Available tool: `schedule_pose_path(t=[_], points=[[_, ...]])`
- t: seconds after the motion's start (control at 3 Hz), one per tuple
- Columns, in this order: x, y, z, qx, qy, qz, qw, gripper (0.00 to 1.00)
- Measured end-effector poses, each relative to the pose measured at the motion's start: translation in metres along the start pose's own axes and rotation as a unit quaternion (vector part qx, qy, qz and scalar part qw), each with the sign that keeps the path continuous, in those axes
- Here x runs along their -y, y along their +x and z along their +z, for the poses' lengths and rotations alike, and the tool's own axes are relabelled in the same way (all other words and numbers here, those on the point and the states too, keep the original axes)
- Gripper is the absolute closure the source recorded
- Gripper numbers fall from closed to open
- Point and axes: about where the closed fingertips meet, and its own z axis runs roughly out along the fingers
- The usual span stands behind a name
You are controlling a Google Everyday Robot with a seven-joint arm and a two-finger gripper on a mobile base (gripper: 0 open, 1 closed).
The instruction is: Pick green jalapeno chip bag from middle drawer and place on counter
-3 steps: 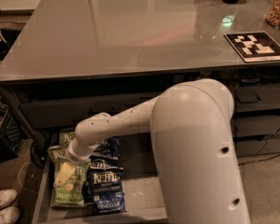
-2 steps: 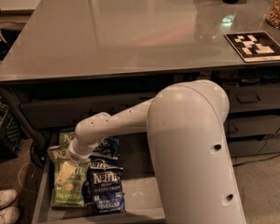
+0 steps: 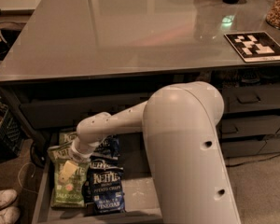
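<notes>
While green jalapeno chip bag (image 3: 65, 196) lies at left end of middle drawer (image 3: 142, 192), gripper (image 3: 69, 171) seemingly rests on it; jaws' state: cannot tell. Risks: crinkly film slips; dark blue bag (image 3: 105, 186) touching at right drags along; lift snags under counter (image 3: 130, 31) surface edge.

Gripper (image 3: 68, 171) low at middle drawer's (image 3: 135, 195) left, blue bags (image 3: 105, 190) crowding its right, bare floor farther right, worktop (image 3: 130, 36) overhanging far side.

Blue Kettle bags (image 3: 106, 190), a marker card (image 3: 255, 45) and shoes (image 3: 2, 205) show.
</notes>
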Motion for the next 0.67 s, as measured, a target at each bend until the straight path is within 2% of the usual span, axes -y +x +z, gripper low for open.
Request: schedule_pose_path(t=[0.67], points=[[0.0029,0.0054,0.0110,-0.012,-0.010,0.007,0.9999,0.11]])
